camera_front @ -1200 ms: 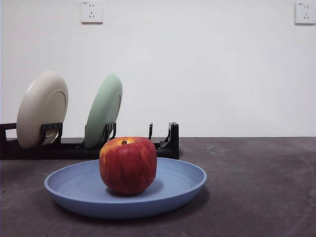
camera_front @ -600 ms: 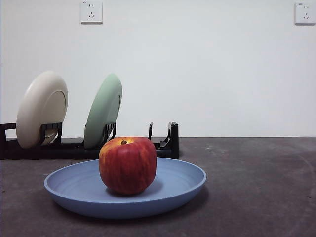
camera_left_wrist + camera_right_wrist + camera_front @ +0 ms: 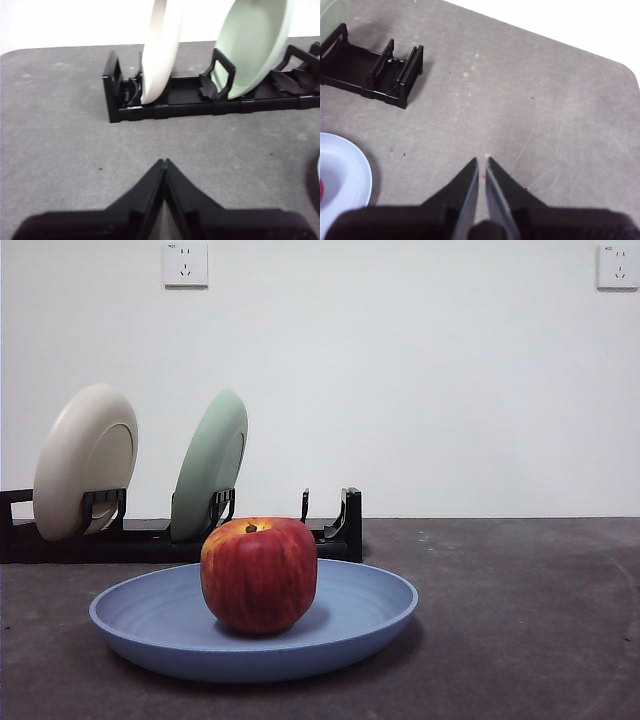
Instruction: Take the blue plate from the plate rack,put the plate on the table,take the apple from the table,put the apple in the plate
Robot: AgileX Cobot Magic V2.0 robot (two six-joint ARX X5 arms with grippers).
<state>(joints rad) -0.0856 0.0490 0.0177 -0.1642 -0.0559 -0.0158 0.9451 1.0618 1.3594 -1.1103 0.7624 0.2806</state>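
The red apple (image 3: 259, 574) sits in the middle of the blue plate (image 3: 360, 615), which lies flat on the dark grey table (image 3: 520, 620) in front of the black plate rack (image 3: 335, 530). No gripper shows in the front view. My left gripper (image 3: 164, 162) is shut and empty above the table, facing the rack (image 3: 165, 102). My right gripper (image 3: 482, 161) is shut and empty over bare table; the plate's edge (image 3: 350, 175) and the rack's end (image 3: 375, 70) show in its view.
A cream plate (image 3: 85, 460) and a pale green plate (image 3: 210, 465) stand upright in the rack; they also show in the left wrist view, the cream plate (image 3: 160, 50) beside the green plate (image 3: 255, 45). Two wall sockets (image 3: 186, 264) are on the white wall.
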